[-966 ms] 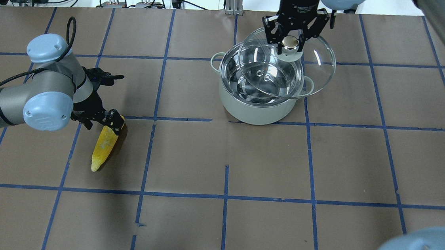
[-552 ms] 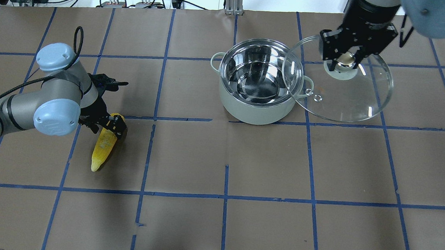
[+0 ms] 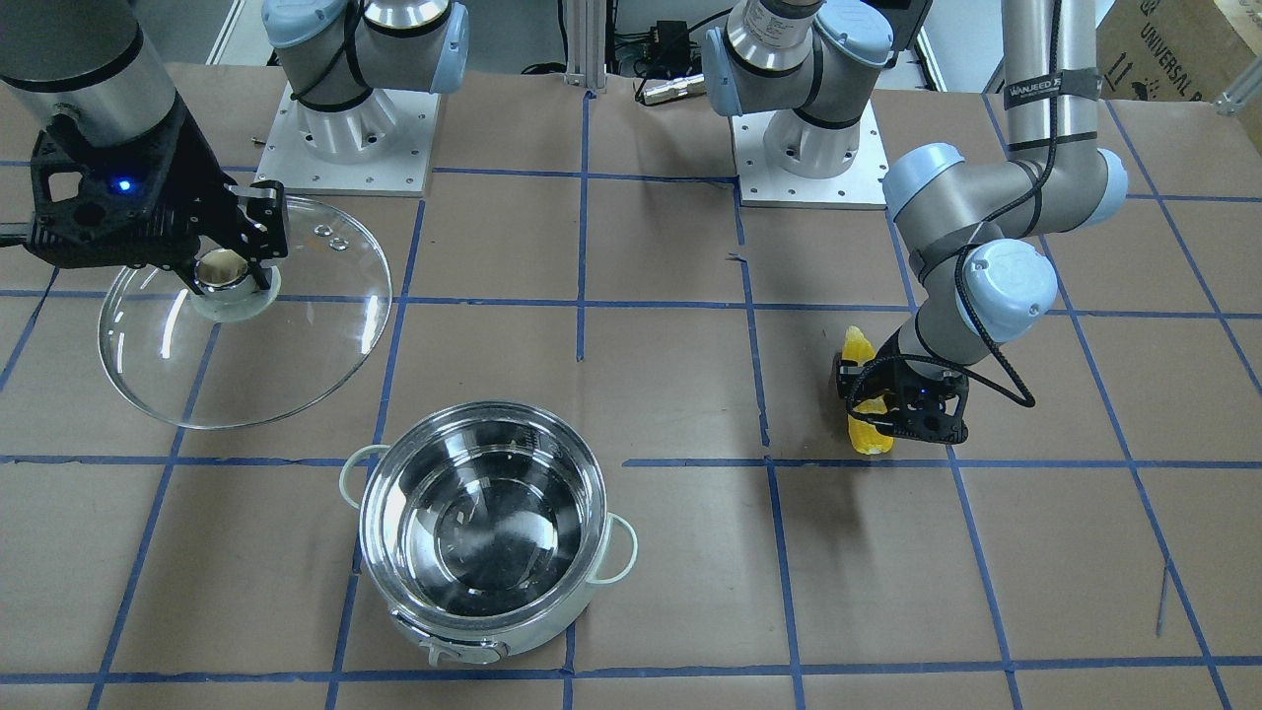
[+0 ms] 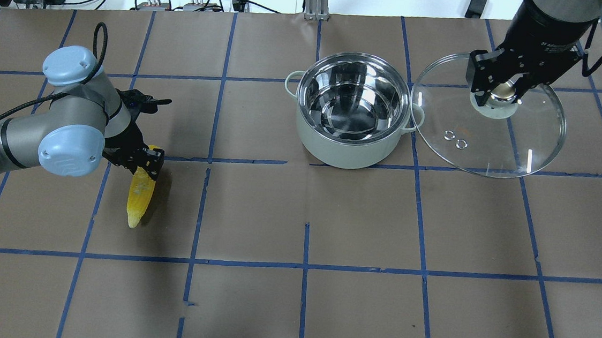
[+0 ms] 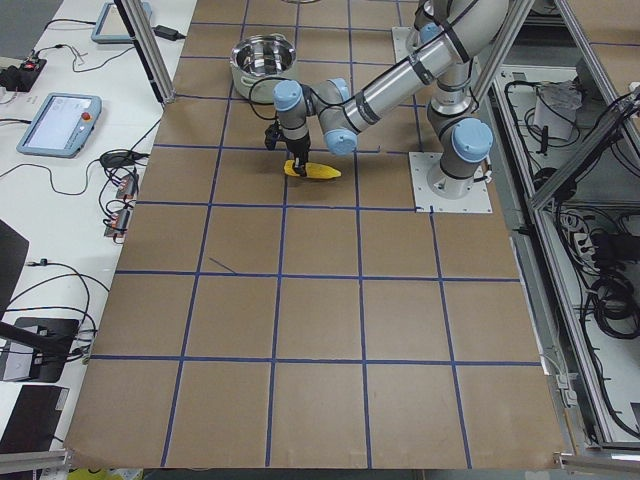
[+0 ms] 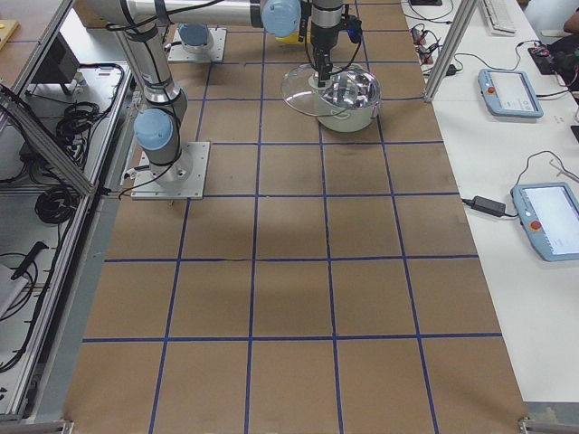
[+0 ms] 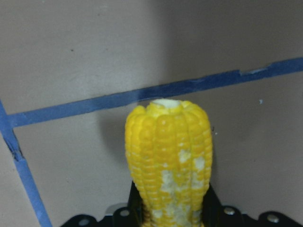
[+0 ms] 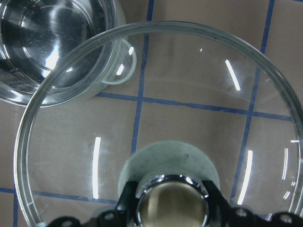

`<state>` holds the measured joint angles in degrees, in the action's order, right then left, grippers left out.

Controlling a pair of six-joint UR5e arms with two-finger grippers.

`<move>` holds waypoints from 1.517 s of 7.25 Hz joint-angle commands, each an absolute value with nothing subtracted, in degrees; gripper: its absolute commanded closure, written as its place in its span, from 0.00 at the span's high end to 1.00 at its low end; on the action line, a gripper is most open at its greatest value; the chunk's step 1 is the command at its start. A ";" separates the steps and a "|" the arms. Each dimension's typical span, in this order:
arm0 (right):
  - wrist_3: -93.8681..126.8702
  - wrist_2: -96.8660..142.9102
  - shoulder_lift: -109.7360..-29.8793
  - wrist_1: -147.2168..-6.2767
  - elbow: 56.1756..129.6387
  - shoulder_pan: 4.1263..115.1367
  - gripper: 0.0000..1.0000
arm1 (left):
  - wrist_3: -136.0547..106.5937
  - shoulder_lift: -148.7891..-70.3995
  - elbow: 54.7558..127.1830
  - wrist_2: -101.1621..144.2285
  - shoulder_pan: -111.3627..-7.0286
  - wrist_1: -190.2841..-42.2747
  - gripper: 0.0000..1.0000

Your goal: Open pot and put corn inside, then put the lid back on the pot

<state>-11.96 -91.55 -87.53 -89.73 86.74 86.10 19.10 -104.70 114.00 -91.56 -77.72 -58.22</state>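
On my far left, the left gripper [image 4: 145,163] is clamped narrow on the corn [image 4: 138,199], its black fingers [image 7: 135,204] pressed against both sides of the cob near the thick end. The corn's long axis runs from that blunt end, which sticks out just past the fingers, back to a tapered tip that points toward the robot's side of the table [image 4: 254,213]. From the left wrist camera I see plump rows of glossy yellow kernels, a few pale worn patches, and a whitish cob core at the blunt end. I cannot tell whether the cob rests on the brown paper or hangs just off it.

The pot [image 4: 334,150] stands upright between the two grippers, well apart from the left one and near the right one. It is round and open, with a mirror-bright steel interior, a pale outer wall and two pale loop handles [image 4: 292,79] at its sides.

The lid [image 4: 496,147] sits under the right gripper [image 4: 502,93], which is closed tightly on the lid's shiny metal knob [image 8: 171,208]. The lid is a clear glass disc, about as wide as the pot, with a pale ring around the knob and two small metal-rimmed vent holes [image 4: 455,140] near the rim. It appears raised off the paper, beside the pot on the side away from the corn, its edge close to the nearest handle.
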 commanded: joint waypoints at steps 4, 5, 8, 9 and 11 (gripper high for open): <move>-12.65 -92.55 -87.37 -89.65 86.22 86.05 0.40 | 1.18 -107.82 86.63 -86.06 -93.22 -77.59 0.28; -12.48 -92.55 -87.45 -89.65 86.74 85.96 0.39 | -2.16 -110.45 81.27 -84.83 -97.17 -78.48 0.28; -12.39 -92.72 -87.36 -89.91 87.10 85.43 0.38 | -13.24 -121.34 65.79 -83.24 -106.67 -78.66 0.28; -12.31 -95.07 -87.54 -89.74 87.27 85.08 0.37 | -16.93 -124.77 62.70 -82.88 -108.53 -78.23 0.28; -12.39 -96.07 -87.80 -89.56 87.28 82.28 0.37 | -19.51 -129.88 57.77 -83.23 -110.56 -77.78 0.28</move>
<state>-12.22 -95.48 -87.65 -89.68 87.29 83.86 -17.87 -126.68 60.98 -83.23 -109.32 -77.98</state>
